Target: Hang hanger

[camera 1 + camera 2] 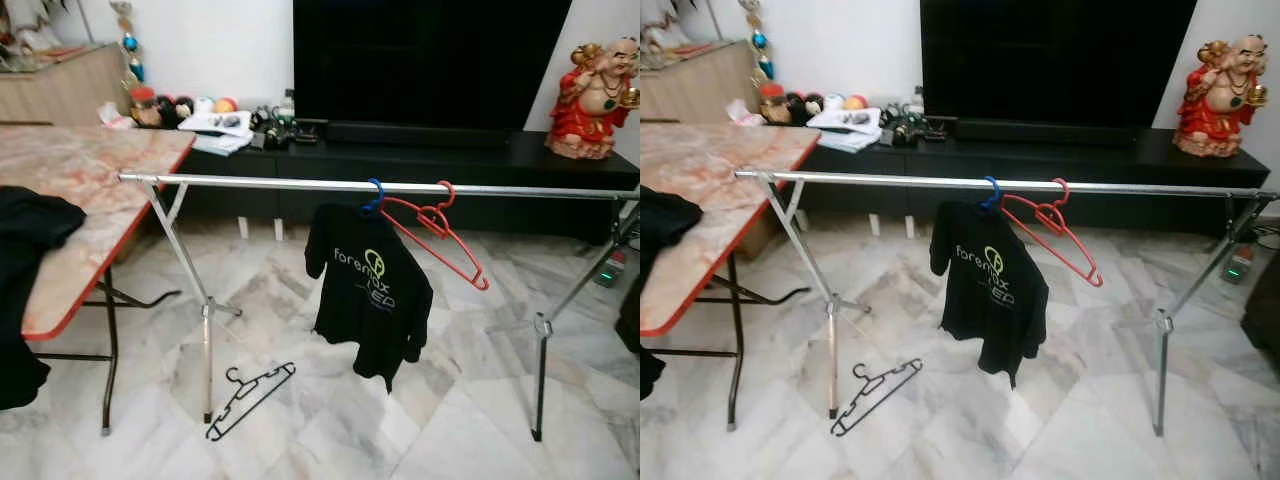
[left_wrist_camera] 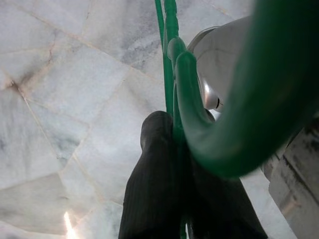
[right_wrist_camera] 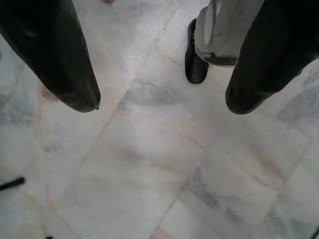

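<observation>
the left gripper (image 2: 182, 174) is clamping a green hanger (image 2: 219, 114) low over the marble floor (image 2: 75, 99); the right gripper (image 3: 162, 104) is hanging spread and empty. carrying step, likely: next, lifting its hook onto the rail (image 1: 270, 184), mid-frame, left of the black shirt (image 1: 365, 290).

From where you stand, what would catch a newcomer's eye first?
A long silver rail spans the room, holding a black T-shirt and an empty red hanger beside it. A black hanger lies on the marble floor below. The left gripper is shut on a green hanger.
</observation>
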You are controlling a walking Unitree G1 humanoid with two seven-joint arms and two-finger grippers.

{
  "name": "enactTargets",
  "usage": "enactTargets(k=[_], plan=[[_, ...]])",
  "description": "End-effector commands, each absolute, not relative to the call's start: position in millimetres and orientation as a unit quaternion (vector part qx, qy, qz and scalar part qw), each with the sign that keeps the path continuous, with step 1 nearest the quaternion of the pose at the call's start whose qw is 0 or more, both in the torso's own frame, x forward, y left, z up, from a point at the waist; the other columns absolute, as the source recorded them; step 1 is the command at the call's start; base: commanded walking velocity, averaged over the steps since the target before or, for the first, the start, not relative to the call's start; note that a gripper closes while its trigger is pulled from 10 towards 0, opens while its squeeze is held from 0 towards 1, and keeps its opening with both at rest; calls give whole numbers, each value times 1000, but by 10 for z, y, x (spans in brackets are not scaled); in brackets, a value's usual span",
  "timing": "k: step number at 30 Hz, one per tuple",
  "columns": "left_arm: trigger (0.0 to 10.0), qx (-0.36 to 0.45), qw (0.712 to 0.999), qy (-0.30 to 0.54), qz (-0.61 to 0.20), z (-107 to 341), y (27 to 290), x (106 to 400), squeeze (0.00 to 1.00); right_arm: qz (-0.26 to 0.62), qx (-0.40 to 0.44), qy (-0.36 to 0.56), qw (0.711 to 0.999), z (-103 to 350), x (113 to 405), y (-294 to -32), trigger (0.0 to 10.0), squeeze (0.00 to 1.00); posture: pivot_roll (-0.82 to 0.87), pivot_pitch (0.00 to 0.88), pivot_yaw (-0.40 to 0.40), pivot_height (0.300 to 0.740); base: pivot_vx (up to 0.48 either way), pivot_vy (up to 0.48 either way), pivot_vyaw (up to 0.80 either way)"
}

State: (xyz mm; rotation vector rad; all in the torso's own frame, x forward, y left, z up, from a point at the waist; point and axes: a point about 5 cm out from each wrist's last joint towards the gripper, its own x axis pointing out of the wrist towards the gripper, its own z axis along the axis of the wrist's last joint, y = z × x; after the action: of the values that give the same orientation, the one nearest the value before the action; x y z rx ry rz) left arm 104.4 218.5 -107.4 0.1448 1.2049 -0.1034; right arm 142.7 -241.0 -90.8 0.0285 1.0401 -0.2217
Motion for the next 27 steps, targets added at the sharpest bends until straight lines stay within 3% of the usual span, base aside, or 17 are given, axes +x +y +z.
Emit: enactTargets(k=[1,7,12,27], plan=[[10000,69,826,558,-41,-1055,2220,1082,0,-96,9,494,864,-897,1467,-2396,10000,0,52,0,-35,740,349,0,0],[10000,64,828,556,-34,-1051,2227,1093,0,-89,4,491,867,-885,1481,-2414,10000,0,59,0,-38,740,358,0,0],[10000,60,828,557,-30,-1051,2230,1093,0,-81,1,497,864,-893,1457,-2423,10000,0,62,0,-41,740,376,0,547],[10000,58,829,556,-26,-1047,2247,1097,0,-68,7,497,865,-892,1497,-2367,10000,0,62,0,-38,740,389,0,0]])
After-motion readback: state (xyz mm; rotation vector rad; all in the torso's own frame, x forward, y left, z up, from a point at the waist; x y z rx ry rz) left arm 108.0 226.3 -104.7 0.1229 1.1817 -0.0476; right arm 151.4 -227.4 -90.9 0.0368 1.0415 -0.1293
